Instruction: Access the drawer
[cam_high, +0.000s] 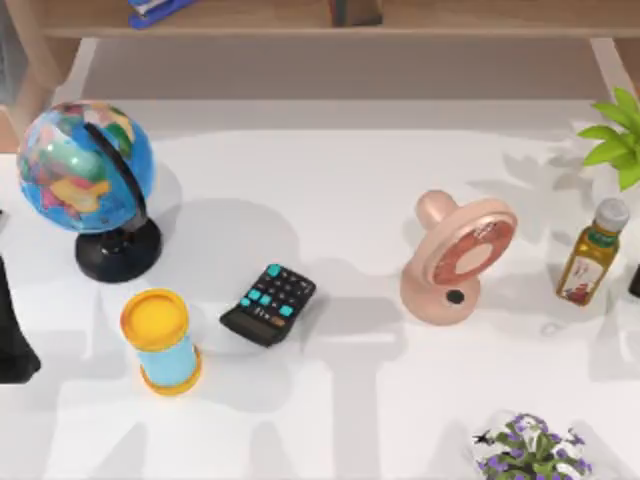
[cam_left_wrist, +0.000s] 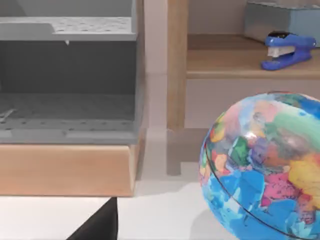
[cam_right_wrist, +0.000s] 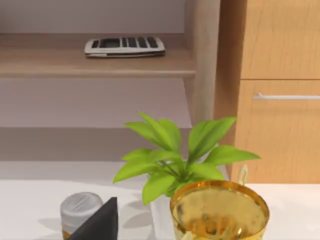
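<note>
Left arm (cam_high: 12, 335): matte black, angular casing, no markings readable. Wrist views: black wedge-shaped hand part (cam_left_wrist: 97, 225), plain, unmarked.

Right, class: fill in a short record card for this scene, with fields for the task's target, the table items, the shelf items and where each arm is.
target: drawer front with a metal handle, shut, untouched
table left: globe, yellow-capped cylinder, calculator
table right: pink fan, oil bottle, leafy plant, purple flowers
shelf: blue stapler, calculator
near drawer: gold cup
left arm: at the table's left edge
right arm: at the table's right edge
</note>
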